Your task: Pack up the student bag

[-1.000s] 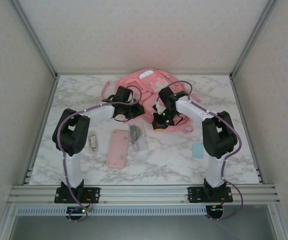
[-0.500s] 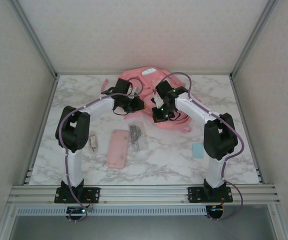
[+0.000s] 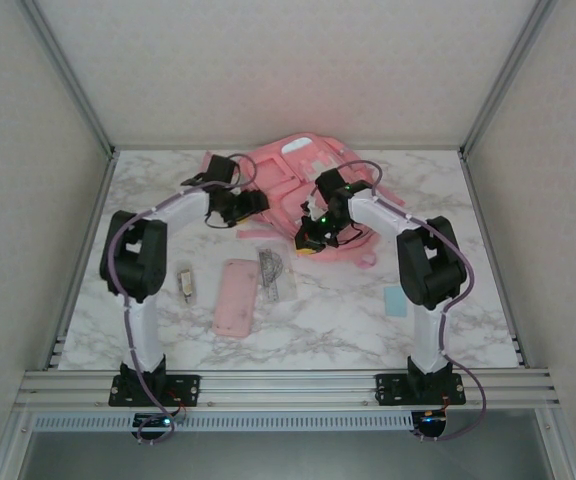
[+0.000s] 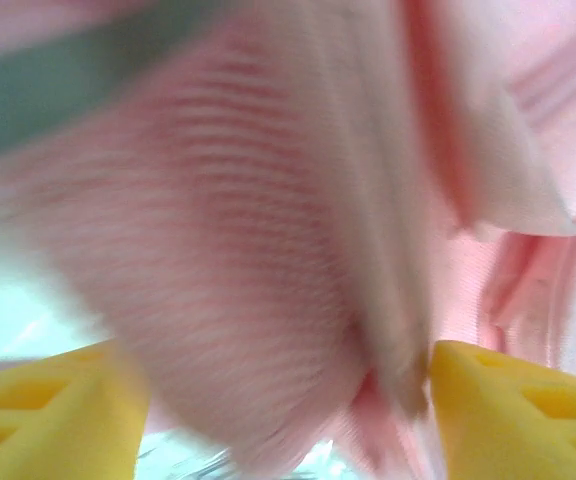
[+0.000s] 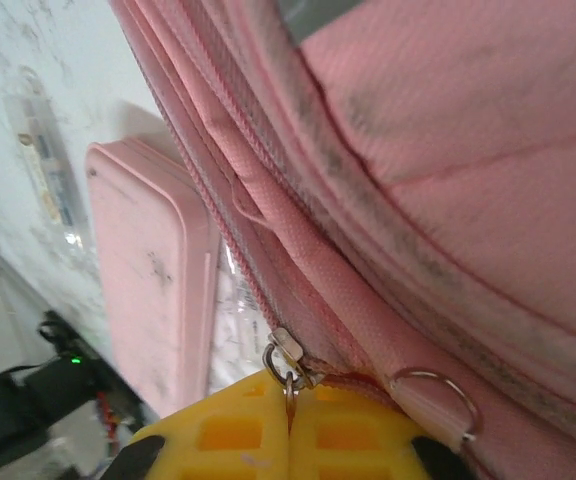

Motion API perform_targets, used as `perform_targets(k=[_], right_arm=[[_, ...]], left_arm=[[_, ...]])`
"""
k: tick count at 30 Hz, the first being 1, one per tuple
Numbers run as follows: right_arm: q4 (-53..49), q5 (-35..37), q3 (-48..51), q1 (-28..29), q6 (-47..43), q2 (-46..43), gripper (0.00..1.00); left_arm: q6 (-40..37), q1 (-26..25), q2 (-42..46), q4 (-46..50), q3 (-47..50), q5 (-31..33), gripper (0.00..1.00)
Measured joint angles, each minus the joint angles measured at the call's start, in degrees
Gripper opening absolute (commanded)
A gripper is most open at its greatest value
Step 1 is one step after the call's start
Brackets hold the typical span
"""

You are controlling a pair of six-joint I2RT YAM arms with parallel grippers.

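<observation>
The student bag (image 3: 303, 170), a big soft pink backpack, lies at the back centre of the table. My left gripper (image 3: 251, 205) is at its left edge, open. In the left wrist view its yellow fingers (image 4: 516, 410) stand wide apart, with blurred pink bag fabric (image 4: 268, 250) hanging loose between them. My right gripper (image 3: 309, 240) is at the bag's near edge. In the right wrist view it (image 5: 290, 415) is shut on the metal zipper pull (image 5: 288, 362) of the bag's zip (image 5: 248, 250).
A flat pink pencil case (image 3: 236, 297) lies in front of the bag, with a clear ruler packet (image 3: 276, 272) to its right and a small tube (image 3: 185, 282) to its left. A light blue eraser (image 3: 395, 300) sits right of centre. Frame walls bound the table.
My left gripper has opened and let go of the bag fabric, and the left arm has swung left. My right gripper has moved a little left along the zip, still shut.
</observation>
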State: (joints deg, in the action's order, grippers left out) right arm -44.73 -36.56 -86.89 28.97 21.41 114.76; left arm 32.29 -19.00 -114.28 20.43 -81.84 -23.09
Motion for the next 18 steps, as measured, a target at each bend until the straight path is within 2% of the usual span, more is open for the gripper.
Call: perform_targets(k=[2,5,8,10,15,17,18], right_arm=[[-0.04,-1.81,-0.37,0.07,1.92,1.33,0.00],[0.22,-3.85,-0.66,0.15,4.35,2.67,0.00],[0.70,-4.85,-0.90,0.22,6.45,2.69,0.00],[1.25,-5.31,-1.07,0.46,7.48,2.69,0.00],[1.88,-5.49,-1.07,1.09,8.31,2.67,0.00],[1.79,-5.27,-1.05,1.11,8.24,2.47,0.00],[1.84,-4.83,-0.98,1.14,8.22,2.27,0.00]], left_arm=[[4.07,0.74,5.05,-3.74,7.52,1.40,0.80],[10.75,-0.96,11.47,-9.35,16.41,2.34,0.79],[19.47,-5.62,14.19,-19.50,23.21,3.74,0.76],[24.59,-9.11,13.97,-25.18,25.99,5.09,0.70],[34.27,-14.56,9.27,-37.29,26.93,8.13,0.37],[36.96,-15.45,6.64,-40.85,26.75,9.86,0.16],[37.97,-15.74,5.42,-42.45,26.58,10.38,0.00]])
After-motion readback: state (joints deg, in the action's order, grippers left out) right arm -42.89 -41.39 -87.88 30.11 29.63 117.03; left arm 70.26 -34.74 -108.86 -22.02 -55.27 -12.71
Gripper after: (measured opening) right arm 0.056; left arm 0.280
